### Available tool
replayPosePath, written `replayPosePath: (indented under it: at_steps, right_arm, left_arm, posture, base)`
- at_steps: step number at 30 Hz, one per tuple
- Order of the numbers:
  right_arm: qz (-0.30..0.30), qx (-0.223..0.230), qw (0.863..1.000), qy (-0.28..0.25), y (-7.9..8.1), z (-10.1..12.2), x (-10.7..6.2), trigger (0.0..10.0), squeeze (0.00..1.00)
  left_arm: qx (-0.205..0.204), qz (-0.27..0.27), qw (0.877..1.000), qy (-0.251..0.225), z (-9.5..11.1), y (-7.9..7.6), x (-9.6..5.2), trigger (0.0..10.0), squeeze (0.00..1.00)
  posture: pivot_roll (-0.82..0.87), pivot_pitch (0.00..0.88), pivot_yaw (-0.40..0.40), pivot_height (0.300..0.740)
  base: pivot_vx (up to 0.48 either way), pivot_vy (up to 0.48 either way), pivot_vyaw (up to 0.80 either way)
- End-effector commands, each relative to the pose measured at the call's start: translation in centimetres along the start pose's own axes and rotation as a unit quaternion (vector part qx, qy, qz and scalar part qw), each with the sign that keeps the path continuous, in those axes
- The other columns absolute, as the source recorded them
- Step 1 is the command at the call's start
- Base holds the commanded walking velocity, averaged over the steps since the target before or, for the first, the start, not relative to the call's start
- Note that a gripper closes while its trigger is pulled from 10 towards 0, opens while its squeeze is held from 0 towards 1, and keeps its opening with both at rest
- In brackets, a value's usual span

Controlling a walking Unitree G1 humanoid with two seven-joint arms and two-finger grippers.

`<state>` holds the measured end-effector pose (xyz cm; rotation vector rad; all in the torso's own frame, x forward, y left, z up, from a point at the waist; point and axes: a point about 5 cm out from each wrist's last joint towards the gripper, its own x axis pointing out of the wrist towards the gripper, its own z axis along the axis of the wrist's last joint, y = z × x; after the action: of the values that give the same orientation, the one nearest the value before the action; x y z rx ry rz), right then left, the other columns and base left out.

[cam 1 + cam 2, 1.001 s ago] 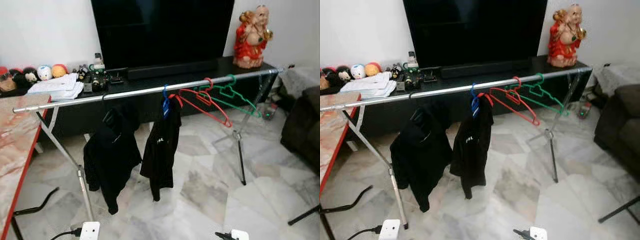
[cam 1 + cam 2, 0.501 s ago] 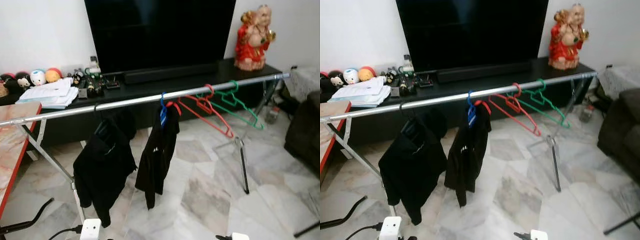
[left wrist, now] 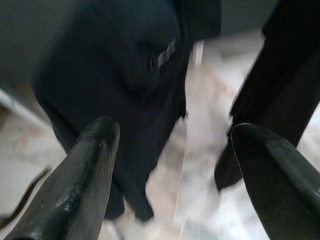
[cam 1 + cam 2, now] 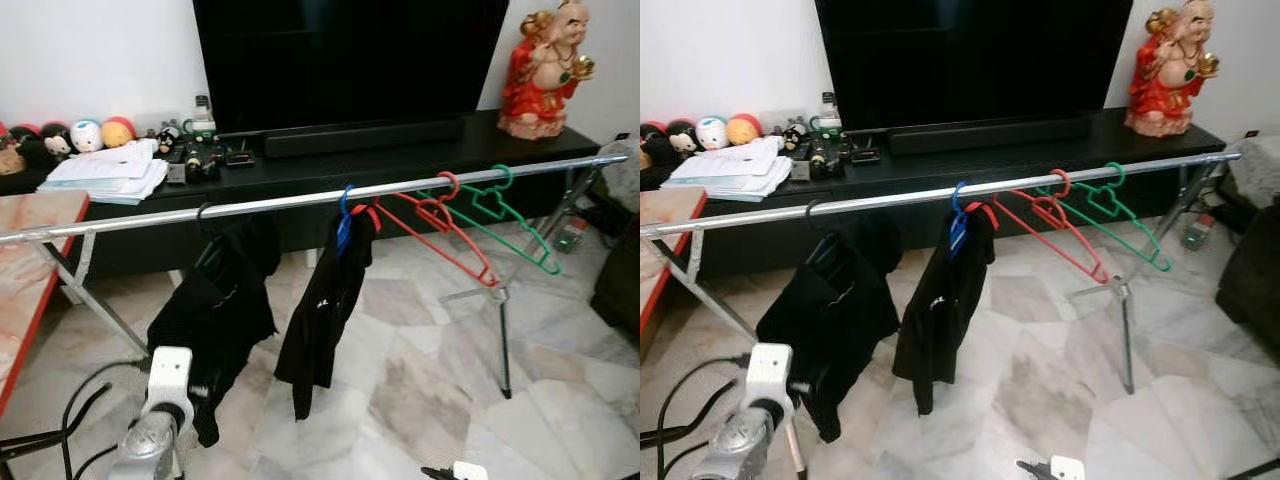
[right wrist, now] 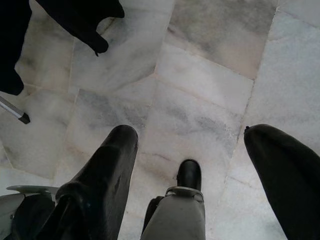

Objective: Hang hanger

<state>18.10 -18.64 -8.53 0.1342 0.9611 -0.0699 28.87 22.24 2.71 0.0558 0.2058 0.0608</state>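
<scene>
1. The left gripper (image 3: 172,165) is rising at the robot's left side, its silver arm showing low in the head views; its two black fingers (image 3: 85,170) are standing wide apart and holding nothing, pointing at the black garment on a black hanger (image 4: 215,310).
2. That garment is hanging from the long silver metal clothes rail (image 4: 270,203), which is running across the room in front of the black television desk (image 4: 400,160).
3. Next along the rail, a second black garment on a blue plastic hanger (image 4: 343,222) is hanging just beside the first of the empty ones.
4. The red plastic hanger (image 4: 440,225) and the green plastic hanger (image 4: 510,222) are both hooked over the rail already, side by side and tilted.
5. The right gripper (image 5: 190,175) is hanging low over the marble floor (image 5: 200,75), its fingers spread wide and empty.
6. Judging the step: no loose hanger is in either gripper, so the job looks to be reaching for one; approaching squarely and closing on the hook's neck should keep it from swinging.
</scene>
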Motion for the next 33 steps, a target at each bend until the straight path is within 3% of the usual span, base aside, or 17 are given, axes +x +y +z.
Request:
replayPosePath:
  at_steps: [1,6,10,12,19,33]
  right_arm:
    - [-0.002,0.008,1.0,0.003,0.0,-0.4,-0.1,10.0,0.0]
    - [-0.005,0.012,1.0,0.001,-0.1,-0.5,-0.1,10.0,0.0]
    - [-0.004,0.007,1.0,0.002,-0.1,-0.5,-0.1,10.0,0.0]
    - [-0.005,0.007,1.0,0.002,-0.1,-0.6,-0.1,10.0,0.0]
    - [-0.01,0.017,1.0,-0.003,-0.1,-0.5,-0.1,10.0,0.0]
    - [-0.013,0.023,1.0,-0.005,-0.1,-0.4,-0.1,10.0,0.0]
  left_arm:
    - [-0.003,-0.002,0.999,-0.036,0.6,0.2,-0.7,10.0,0.0]
    - [-0.005,-0.01,0.996,-0.092,2.2,-0.2,-2.1,10.0,0.0]
    - [-0.004,-0.019,0.993,-0.118,3.6,-0.9,-2.0,10.0,0.0]
    - [0.017,-0.035,0.991,-0.13,4.2,-1.5,-1.7,10.0,0.0]
    - [0.018,-0.055,0.99,-0.131,4.8,-2.3,-1.7,10.0,0.0]
    - [0.014,-0.058,0.989,-0.133,5.6,-2.6,-2.0,10.0,0.0]
  posture:
    - [0.08,0.0,0.029,0.74]
    - [0.1,0.0,0.022,0.74]
    - [0.09,0.0,0.026,0.74]
    - [0.09,0.0,0.03,0.74]
    - [0.08,0.0,0.037,0.74]
    - [0.09,0.02,0.027,0.74]
  base:
    - [0.0,0.0,0.0]
    - [0.0,0.0,0.0]
    - [0.0,0.0,0.0]
    - [0.0,0.0,0.0]
    - [0.0,0.275,0.0]
    - [0.0,0.386,0.0]
